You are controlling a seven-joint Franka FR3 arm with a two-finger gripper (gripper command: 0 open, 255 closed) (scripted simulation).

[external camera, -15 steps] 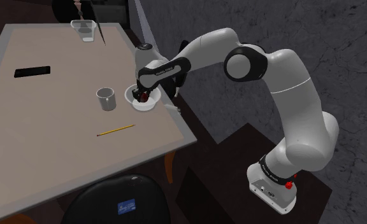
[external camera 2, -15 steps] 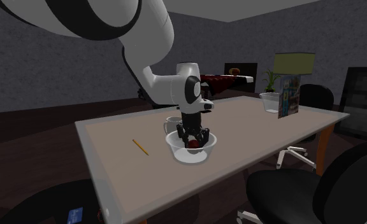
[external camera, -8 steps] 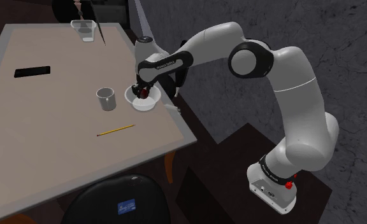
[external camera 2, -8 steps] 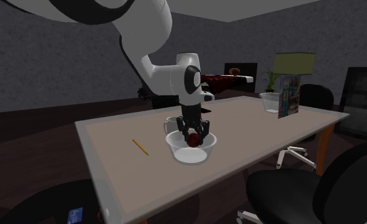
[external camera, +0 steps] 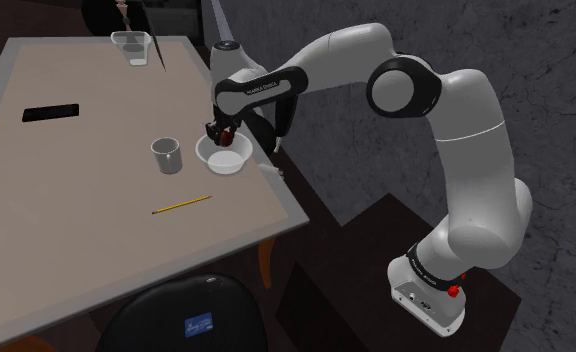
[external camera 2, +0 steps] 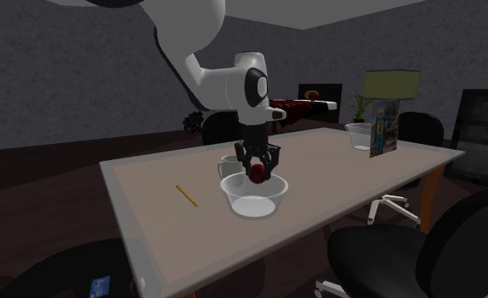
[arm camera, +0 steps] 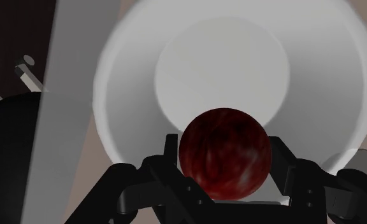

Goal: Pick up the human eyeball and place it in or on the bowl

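Tabletop (external camera: pixel 76 200), eyeball (arm camera: pixel 224 156) between tool (arm camera: pixel 225 146) fingers (arm camera: pixel 158 172)

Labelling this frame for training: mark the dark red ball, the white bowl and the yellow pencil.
dark red ball (arm camera: pixel 225 153): wrist view, middle of its front face.
white bowl (external camera 2: pixel 252 212): second exterior view, near outer wall.
yellow pencil (external camera: pixel 181 204): shoulder view, mid-shaft.

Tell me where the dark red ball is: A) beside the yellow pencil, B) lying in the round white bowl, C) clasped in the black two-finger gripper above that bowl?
C: the black two-finger gripper is shut on the dark red ball, held above the round white bowl.
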